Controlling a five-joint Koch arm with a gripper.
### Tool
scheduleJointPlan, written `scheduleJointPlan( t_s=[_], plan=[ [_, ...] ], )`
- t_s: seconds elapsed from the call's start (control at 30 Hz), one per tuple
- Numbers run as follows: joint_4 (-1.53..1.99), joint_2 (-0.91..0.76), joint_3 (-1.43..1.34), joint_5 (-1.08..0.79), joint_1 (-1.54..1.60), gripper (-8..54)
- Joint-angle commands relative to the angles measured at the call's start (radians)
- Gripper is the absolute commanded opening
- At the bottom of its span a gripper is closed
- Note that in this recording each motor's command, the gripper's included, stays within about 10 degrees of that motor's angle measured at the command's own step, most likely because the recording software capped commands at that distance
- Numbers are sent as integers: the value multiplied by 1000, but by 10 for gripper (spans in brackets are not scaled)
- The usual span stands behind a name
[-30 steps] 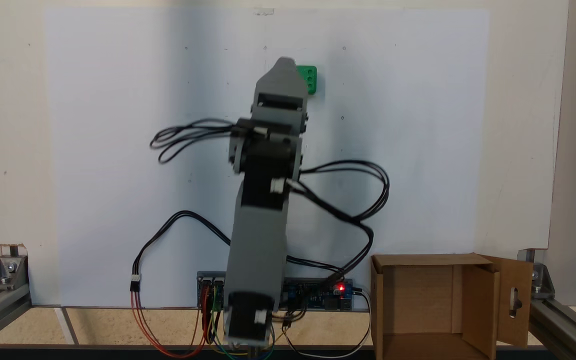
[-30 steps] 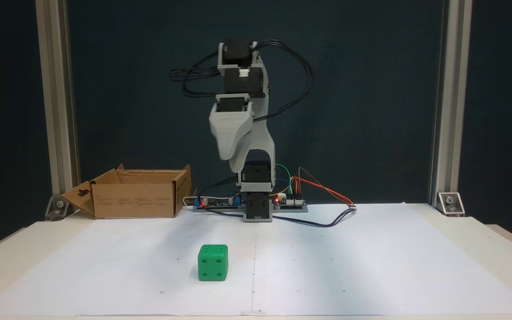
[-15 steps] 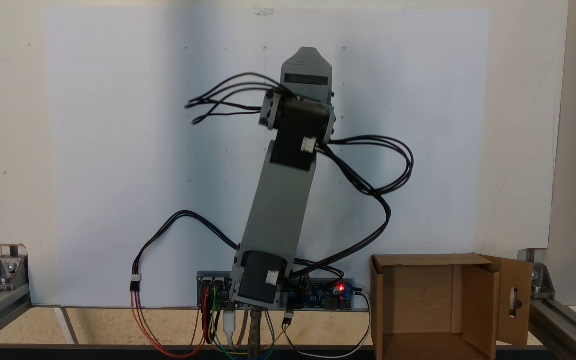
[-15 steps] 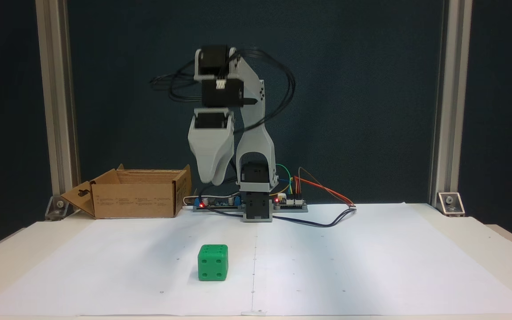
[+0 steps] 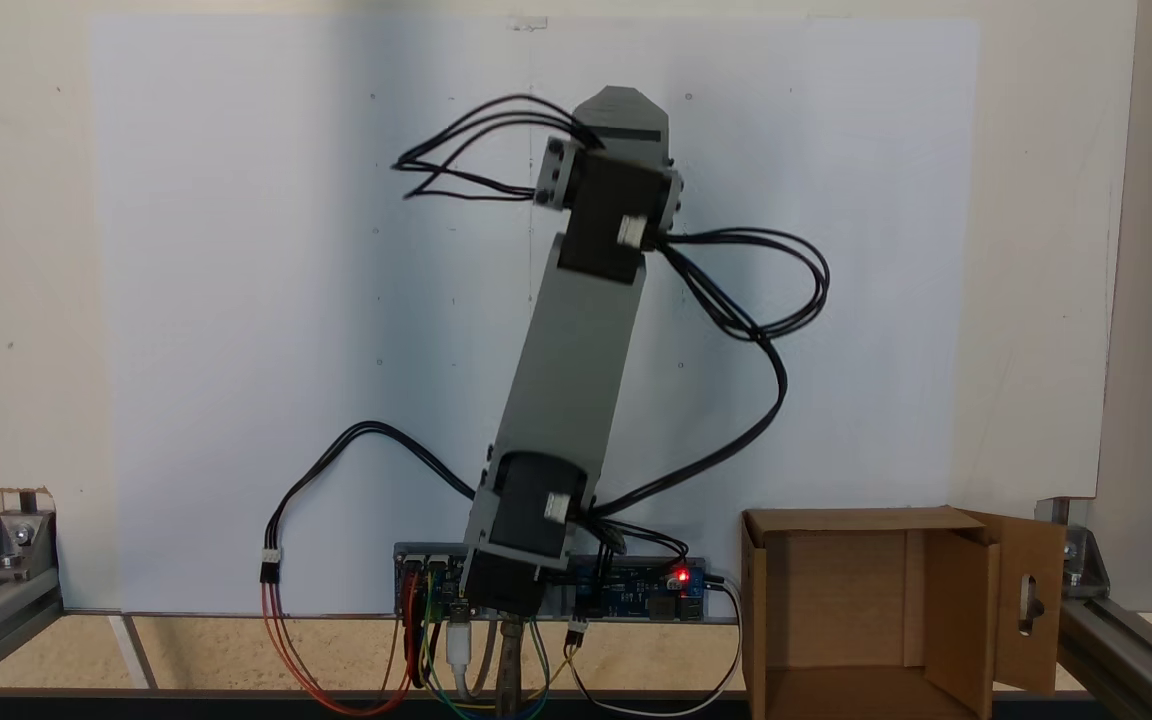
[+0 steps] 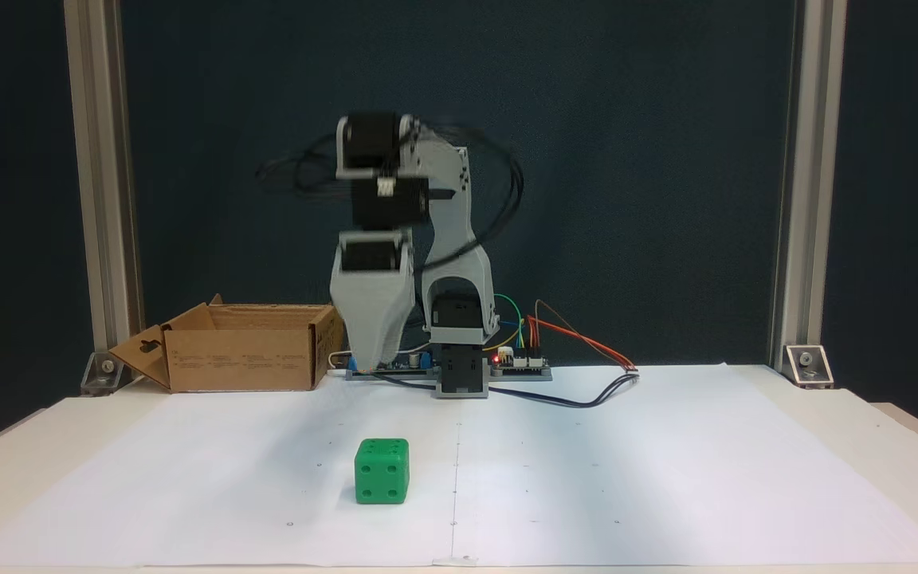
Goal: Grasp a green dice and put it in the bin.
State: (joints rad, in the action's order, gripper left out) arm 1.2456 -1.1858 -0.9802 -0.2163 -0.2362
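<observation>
The green dice [image 6: 382, 470] is a small bright green cube that rests on the white paper near the table's front, left of centre. In the other fixed view the arm covers it. My grey gripper [image 6: 371, 363] hangs pointing down, above the dice and clear of it. From above, the gripper [image 5: 621, 97] lies over the spot where the dice sits. Its jaws line up one behind the other, so no gap shows between them. The bin [image 6: 244, 359] is an open brown cardboard box at the back left, and the same bin [image 5: 836, 590] shows beside the arm's base.
A white paper sheet [image 6: 626, 478] covers the table. The controller board with loose wires [image 6: 523, 363] sits at the arm's base. Aluminium posts [image 6: 100, 199] stand at the back corners. Black cables [image 5: 766, 330] loop off the arm.
The arm has swung towards the dice and stretched forward, and the gripper has dropped lower. From above it now covers the dice, which showed a second ago. The dice has not moved.
</observation>
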Motion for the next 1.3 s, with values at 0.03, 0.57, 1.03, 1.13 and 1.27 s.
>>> scheduleJointPlan(
  t_s=[0.03,0.57,1.03,1.13,1.27],
  plan=[
    [32,8,57,-57,6,446],
    [-41,112,54,-54,3,443],
    [-126,120,-49,-51,3,442],
    [-166,120,-81,-51,3,442],
    [-206,121,-126,-52,5,441]
  ],
)
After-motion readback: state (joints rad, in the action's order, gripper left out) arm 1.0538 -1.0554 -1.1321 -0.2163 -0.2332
